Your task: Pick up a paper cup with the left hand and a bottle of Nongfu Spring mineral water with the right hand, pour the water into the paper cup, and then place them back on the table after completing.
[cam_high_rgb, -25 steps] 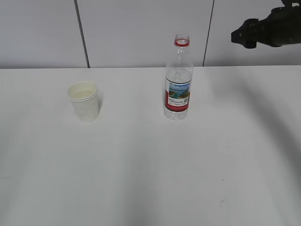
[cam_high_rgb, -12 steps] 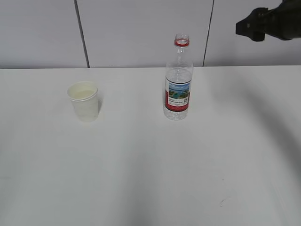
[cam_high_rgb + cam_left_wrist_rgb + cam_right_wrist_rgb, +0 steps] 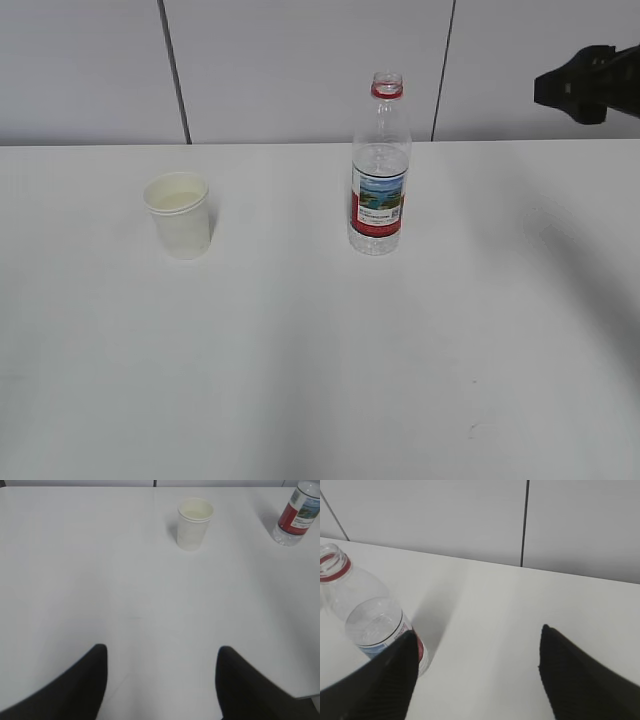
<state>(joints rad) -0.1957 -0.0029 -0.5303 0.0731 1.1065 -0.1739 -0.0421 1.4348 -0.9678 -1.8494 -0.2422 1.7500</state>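
The white paper cup (image 3: 180,215) stands upright on the left of the white table (image 3: 320,360). The uncapped bottle (image 3: 379,170), with a red neck ring and a red label, stands upright in the middle with water (image 3: 380,160) reaching above the label. My right gripper (image 3: 562,88) hovers high at the far right, well clear of the bottle. In the right wrist view the right gripper (image 3: 477,630) is open and empty, with the bottle (image 3: 367,622) beside its left finger. My left gripper (image 3: 162,648) is open and empty, well short of the cup (image 3: 194,523). The bottle (image 3: 297,517) shows at top right.
A grey panelled wall (image 3: 300,60) rises behind the table's far edge. A small dark scuff (image 3: 472,430) marks the tabletop near the front right. The left arm does not show in the exterior view.
My right gripper has drawn back to the right, away from the bottle. The cup and the bottle have not moved.
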